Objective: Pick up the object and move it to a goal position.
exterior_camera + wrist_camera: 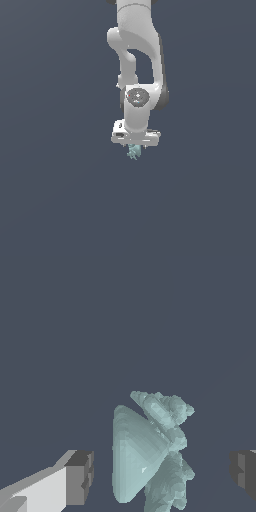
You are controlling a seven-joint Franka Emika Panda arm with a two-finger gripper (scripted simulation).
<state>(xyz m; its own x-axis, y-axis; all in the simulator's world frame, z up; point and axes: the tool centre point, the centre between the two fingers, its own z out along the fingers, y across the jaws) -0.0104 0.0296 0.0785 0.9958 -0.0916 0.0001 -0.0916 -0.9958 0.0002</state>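
Looking at it, the hand point(134, 148) sits spread around the teal object point(147, 451) with gaps both sides, so gripping, lifting and moving remain.

In the exterior view the gripper point(135, 146) body hides its fingers and the upper part of the pale teal lump point(133, 152) beneath it. In the wrist view the frame edge crops the lump point(145, 456) and both fingers point(80, 477).

No readable text, labels or numbers anywhere.
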